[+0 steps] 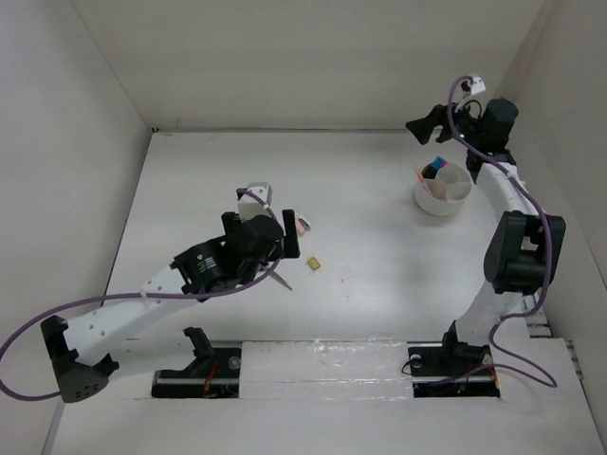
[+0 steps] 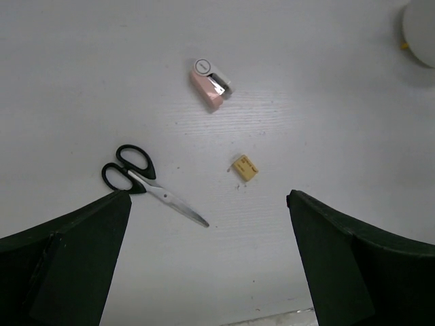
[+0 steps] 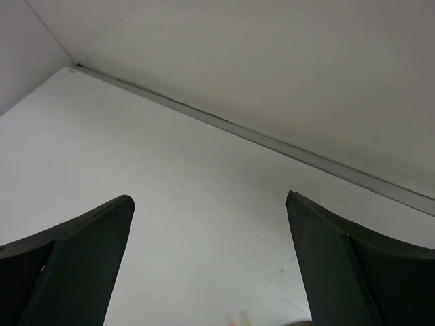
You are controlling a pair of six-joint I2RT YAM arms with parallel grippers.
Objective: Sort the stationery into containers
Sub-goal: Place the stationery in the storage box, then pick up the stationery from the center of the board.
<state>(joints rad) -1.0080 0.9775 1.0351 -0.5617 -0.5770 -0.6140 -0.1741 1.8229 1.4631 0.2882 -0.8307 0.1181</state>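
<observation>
Under our left end effector (image 2: 207,201), spread and empty, we see scissors (image 2: 151,182), stapler (image 2: 207,89), tan piece (image 2: 245,168); right end effector (image 3: 209,201) likewise spread.

No lettering can be read; the pinkish stapler (image 2: 206,92) bears a mark too blurred to tell.

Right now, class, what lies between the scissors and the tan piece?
Nothing: in the left wrist view only bare table separates scissors and tan piece.
</observation>
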